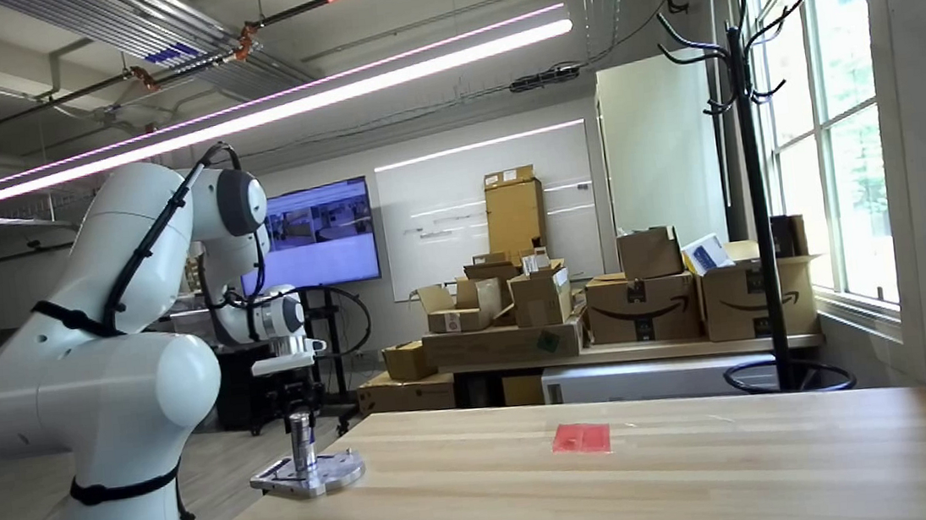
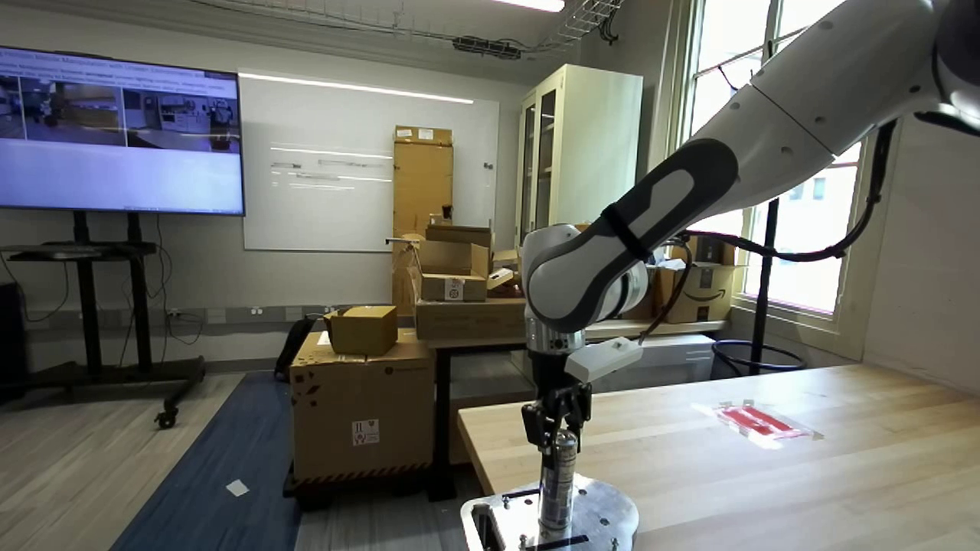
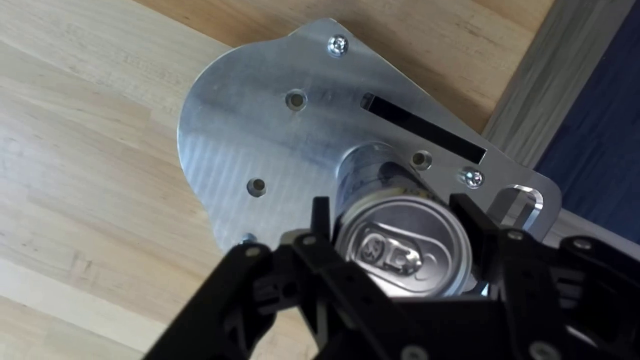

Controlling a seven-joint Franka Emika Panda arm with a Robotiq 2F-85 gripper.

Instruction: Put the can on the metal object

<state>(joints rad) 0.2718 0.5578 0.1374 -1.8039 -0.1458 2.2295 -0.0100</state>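
The can (image 1: 302, 445) (image 2: 557, 490) is a slim grey cylinder standing upright on the metal object (image 1: 342, 472) (image 2: 609, 509), a low silvery plate with holes and screws. In the wrist view the can's lid with its pull tab (image 3: 400, 245) faces the camera, and the metal object (image 3: 235, 125) lies beneath it. The can's base appears to meet the plate in both exterior views. My gripper (image 2: 563, 446) is around the can's upper end, one black finger on each side. In the wrist view the gripper (image 3: 390, 210) is opening at the can's sides, with hardly any gap.
The metal object sits near the corner of the wooden table (image 1: 486, 504), close to its edge above the floor. A flat red item (image 1: 580, 438) (image 2: 758, 422) lies farther along the table. Cardboard boxes (image 1: 642, 308) and a black coat stand (image 1: 753, 181) are behind the table.
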